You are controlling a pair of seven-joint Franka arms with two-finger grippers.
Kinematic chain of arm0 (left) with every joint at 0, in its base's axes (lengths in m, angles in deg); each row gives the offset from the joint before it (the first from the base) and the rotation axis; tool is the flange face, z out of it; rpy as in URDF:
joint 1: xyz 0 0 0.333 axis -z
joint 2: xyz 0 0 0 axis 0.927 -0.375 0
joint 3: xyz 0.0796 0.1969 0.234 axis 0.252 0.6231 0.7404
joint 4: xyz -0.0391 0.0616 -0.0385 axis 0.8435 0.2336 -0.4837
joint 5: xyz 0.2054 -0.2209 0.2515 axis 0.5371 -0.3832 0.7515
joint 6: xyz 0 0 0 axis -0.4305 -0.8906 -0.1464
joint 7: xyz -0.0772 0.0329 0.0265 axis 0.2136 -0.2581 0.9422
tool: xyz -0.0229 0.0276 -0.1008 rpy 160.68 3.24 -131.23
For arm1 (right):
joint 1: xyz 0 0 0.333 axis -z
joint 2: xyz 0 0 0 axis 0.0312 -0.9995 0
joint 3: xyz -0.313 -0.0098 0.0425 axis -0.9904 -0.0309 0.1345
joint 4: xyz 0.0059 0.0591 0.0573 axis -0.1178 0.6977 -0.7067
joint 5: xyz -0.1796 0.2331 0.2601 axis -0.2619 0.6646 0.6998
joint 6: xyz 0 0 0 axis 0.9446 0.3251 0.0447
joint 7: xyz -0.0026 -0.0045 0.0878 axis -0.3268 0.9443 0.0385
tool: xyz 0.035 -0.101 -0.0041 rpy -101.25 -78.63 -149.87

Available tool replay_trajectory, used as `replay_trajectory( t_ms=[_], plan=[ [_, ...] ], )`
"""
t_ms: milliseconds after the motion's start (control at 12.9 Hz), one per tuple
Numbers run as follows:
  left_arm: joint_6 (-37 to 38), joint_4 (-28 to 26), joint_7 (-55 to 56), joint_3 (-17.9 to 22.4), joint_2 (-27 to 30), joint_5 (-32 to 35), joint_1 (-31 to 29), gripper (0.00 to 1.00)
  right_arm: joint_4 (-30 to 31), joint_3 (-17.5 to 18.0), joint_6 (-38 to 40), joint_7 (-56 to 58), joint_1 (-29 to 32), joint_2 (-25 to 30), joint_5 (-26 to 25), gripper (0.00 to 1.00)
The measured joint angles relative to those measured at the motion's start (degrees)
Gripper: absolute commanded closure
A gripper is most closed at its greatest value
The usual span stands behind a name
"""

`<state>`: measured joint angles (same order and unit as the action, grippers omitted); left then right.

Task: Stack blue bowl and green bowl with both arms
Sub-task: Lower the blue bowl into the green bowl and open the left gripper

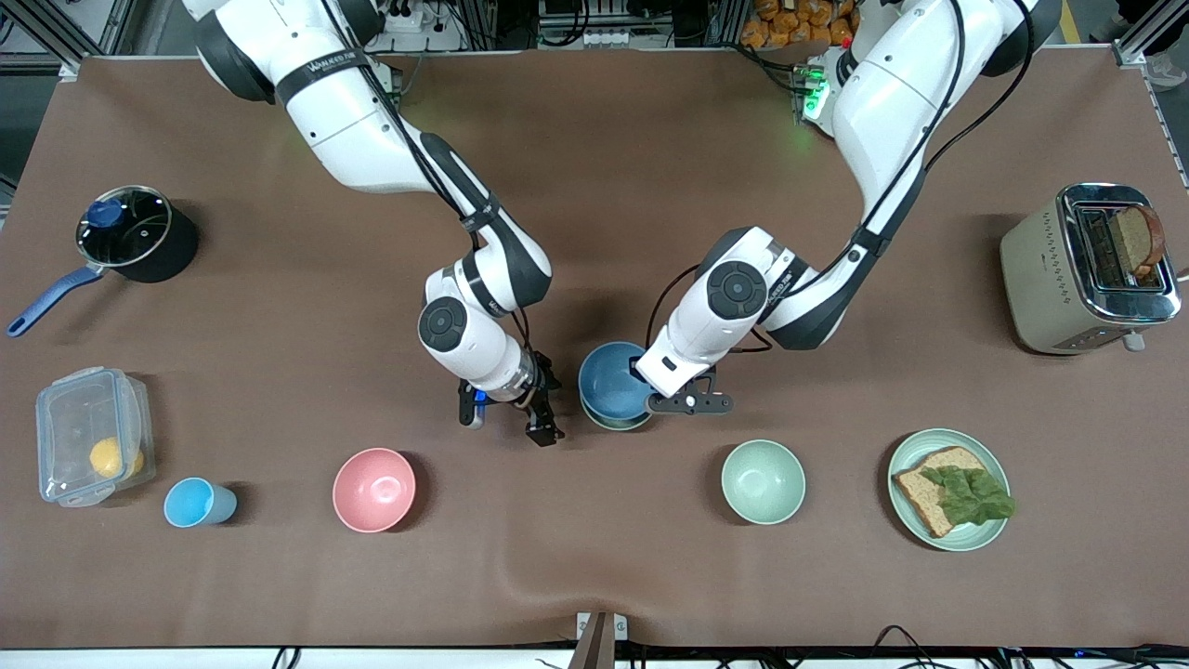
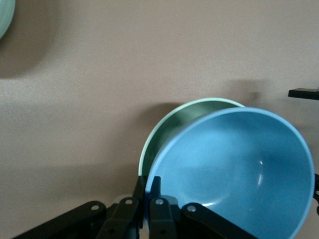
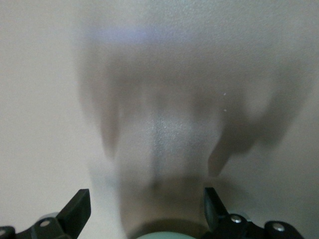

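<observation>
- Front view: at the centre of the frame the blue bowl sits in the green bowl, of which only a thin rim shows along the lower edge. The blue one looks slightly tilted, so the stack seems not yet fully seated.
- Front view: the left tool, whose arm comes down from the upper right, pinches the blue bowl's rim on its right side, probably so that the bowl can be lowered from one edge without blocking the opening.
- Front view: the right tool, whose arm comes from the upper left, hangs just left of the stack over the bare surface, its fingers spread and holding nothing, likely because it has let go of the green bowl and keeps clear.
- Front view: the pink bowl and the pale mint bowl lie lower in the frame, apart from the stack.
- Left wrist view: the left tool at the lower edge is pressed onto the blue bowl's wall. The green bowl peeks out beneath as a crescent, so the two are off-centre.
- Right wrist view: the right tool shows spread fingers in the lower corners, with a sliver of green rim at the bottom edge between them.
</observation>
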<state>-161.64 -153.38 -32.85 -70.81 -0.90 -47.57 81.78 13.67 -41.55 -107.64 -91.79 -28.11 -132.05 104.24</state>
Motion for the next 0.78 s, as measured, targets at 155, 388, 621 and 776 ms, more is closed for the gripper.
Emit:
replay_trajectory(
  t_ms=[155, 388, 621, 776],
  plan=[
    [-0.68, 0.04, 0.0, 0.19, -0.37, 0.04, 0.19, 1.0, -0.08, 0.04, 0.0, 0.0, 0.0, 0.0, 0.0, 0.0],
    [-0.87, 0.37, 0.0, 0.42, -0.6, 0.04, 0.24, 1.0, -0.18, 0.06, 0.0, 0.0, 0.0, -0.01, 0.0, 0.0],
    [-0.88, 0.57, 0.0, 0.46, -0.65, 0.04, 0.25, 1.0, -0.58, 0.06, 0.0, 0.0, 0.0, -0.01, 0.0, 0.0],
    [-1.08, 0.62, 0.0, 0.47, -0.8, 0.05, 0.27, 1.0, -0.65, 0.06, 0.0, 0.0, 0.0, -0.01, 0.0, 0.0]
  ],
)
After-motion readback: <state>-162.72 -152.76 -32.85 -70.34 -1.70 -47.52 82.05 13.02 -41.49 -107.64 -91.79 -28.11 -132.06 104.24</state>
